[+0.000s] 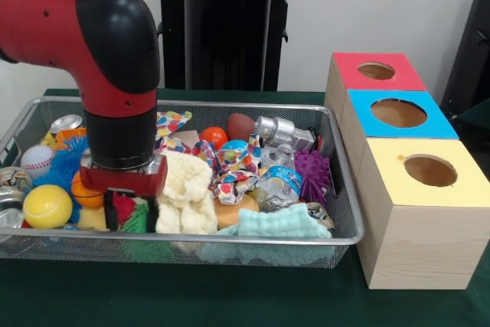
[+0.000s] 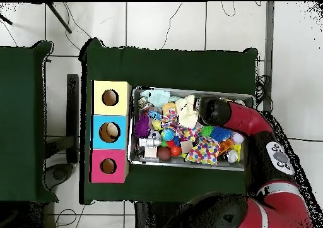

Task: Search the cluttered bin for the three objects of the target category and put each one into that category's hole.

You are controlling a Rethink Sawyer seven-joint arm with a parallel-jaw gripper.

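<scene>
The wire mesh bin (image 1: 253,242) is full of clutter. My gripper (image 1: 132,218) is down in its left part, fingers (image 1: 112,214) apart, with a green spiky toy (image 1: 136,221) between them. A pale yellow plush (image 1: 187,193) lies just right of the gripper, touching its right finger. An orange-brown soft thing (image 1: 233,210) peeks out beside it. The red-topped hole (image 1: 376,71) is in the farthest box on the right. In the overhead view the arm hides the gripper; the plush (image 2: 187,110), the bin (image 2: 189,165) and the red-topped hole (image 2: 108,166) show.
A blue-topped box (image 1: 398,112) and a yellow-topped box (image 1: 430,170) stand in front of the red one. The bin also holds a yellow ball (image 1: 47,206), a baseball (image 1: 36,160), a purple spiky ball (image 1: 312,174), a crushed bottle (image 1: 277,181), cans and a mint cloth (image 1: 279,223).
</scene>
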